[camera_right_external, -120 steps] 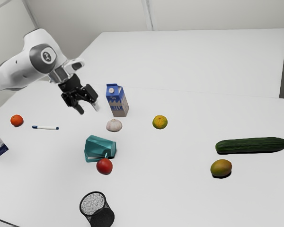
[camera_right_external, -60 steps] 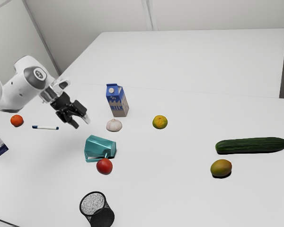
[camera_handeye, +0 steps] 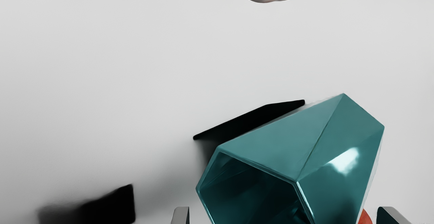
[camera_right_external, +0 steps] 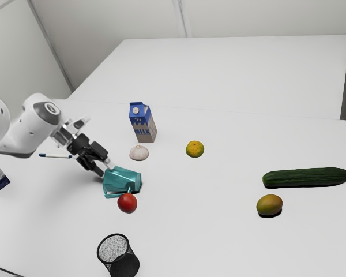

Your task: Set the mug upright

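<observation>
The teal faceted mug (camera_right_external: pixel 123 179) lies on its side on the table in the exterior view, touching or nearly touching a red tomato-like fruit. My gripper (camera_right_external: pixel 104 168) is low at the mug's end on the exterior view's left. In the wrist view the mug (camera_handeye: pixel 325 153) turns its dark open mouth toward my hand. The gripper (camera_handeye: pixel 283 215) stands open, one fingertip on either side of the mug, with a gap beside each. Its handle is hard to make out.
The red fruit (camera_right_external: pixel 127 202) sits by the mug, garlic (camera_right_external: pixel 139 153) and a milk carton (camera_right_external: pixel 143 123) beyond it. A black mesh cup (camera_right_external: pixel 118 257), marker (camera_right_external: pixel 55 155), tangerine (camera_right_external: pixel 195 149), mango (camera_right_external: pixel 269 205) and cucumber (camera_right_external: pixel 307 177) lie around.
My gripper has come down, first toward the exterior view's left, then back toward its right to the mug. The arm now covers the orange fruit. The mug has not visibly moved.
</observation>
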You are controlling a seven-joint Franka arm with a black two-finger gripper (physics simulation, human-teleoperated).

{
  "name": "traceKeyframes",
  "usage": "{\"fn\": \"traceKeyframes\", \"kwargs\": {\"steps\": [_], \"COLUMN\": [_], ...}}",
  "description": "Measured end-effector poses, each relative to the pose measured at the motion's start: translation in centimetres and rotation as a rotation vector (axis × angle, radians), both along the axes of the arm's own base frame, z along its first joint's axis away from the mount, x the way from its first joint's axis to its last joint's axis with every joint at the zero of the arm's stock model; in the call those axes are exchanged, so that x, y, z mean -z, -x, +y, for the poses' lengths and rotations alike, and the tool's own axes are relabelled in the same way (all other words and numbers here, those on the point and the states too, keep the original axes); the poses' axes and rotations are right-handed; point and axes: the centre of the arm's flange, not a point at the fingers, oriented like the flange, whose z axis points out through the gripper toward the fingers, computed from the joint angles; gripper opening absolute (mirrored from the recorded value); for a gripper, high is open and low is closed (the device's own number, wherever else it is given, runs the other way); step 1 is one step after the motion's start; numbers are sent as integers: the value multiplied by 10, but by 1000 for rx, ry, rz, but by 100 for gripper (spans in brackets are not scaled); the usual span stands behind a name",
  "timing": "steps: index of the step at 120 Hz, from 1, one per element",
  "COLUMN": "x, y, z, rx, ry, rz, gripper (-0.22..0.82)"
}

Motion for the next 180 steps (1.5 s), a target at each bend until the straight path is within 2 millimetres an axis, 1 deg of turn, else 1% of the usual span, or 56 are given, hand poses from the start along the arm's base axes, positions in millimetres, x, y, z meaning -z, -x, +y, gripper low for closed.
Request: {"fn": "traceKeyframes", "kwargs": {"steps": [11, 30, 56, 63, 75, 82, 89, 99, 116, 128, 141, 149, 154, 167, 180], "x": [3, 3, -2, -2, -4, -4, -4, -5, -12, -29, -52, -70, -76, -82, -77], "y": [-1, 2, 9, 9, 9, 9, 9, 8, 4, 2, -3, -7, -10, -18, -22], "z": [-6, -13, -19, -24, -27, -28, -29, -31, -39, -48, -68, -84, -94, -110, -127], "rx": [13, 37, 83, 101, 120, 130, 137, 145, 170, 195, 255, 307, 340, 427, 520], "ry": [38, 101, 190, 205, 220, 226, 229, 231, 218, 184, 119, 50, 1, -152, -303], "rz": [-8, -15, -9, -7, -7, -9, -11, -17, -42, -77, -125, -161, -178, -210, -234], "gripper": [59, 47, 35, 28, 11, 3, -4, -9, -11, -13, -14, -13, -14, -14, -16]}}
